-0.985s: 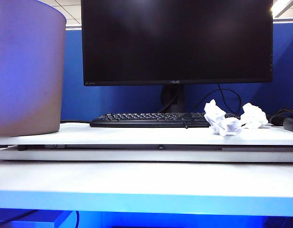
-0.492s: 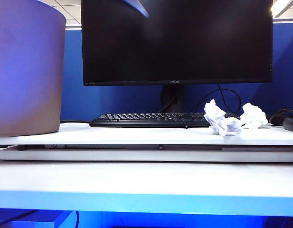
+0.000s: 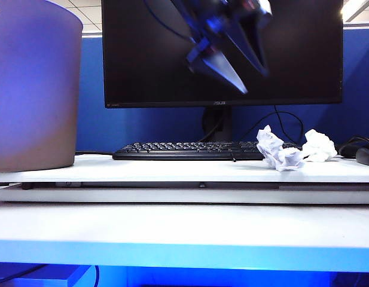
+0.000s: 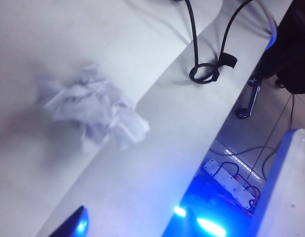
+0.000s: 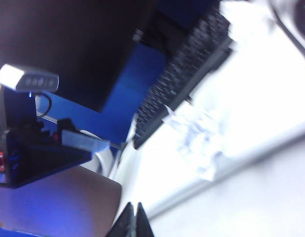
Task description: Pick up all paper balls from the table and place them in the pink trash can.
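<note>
pink trash can (image 3: pixel 34 89) left on table (image 3: pixel 172 170) | paper balls (image 3: pixel 280 152) right, beside keyboard (image 3: pixel 187 150)

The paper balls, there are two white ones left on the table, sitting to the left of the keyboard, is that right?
Not quite. The two white paper balls do lie on the table, but at the right end of the keyboard, not the left. The exterior view shows this.

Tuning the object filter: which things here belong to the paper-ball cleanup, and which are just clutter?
Job: two white paper balls, right on the table; pink trash can, left; left tool, open, up before the monitor; right tool, shut, only in its own wrist view.
Clutter: monitor, keyboard, mouse, cables.
</note>
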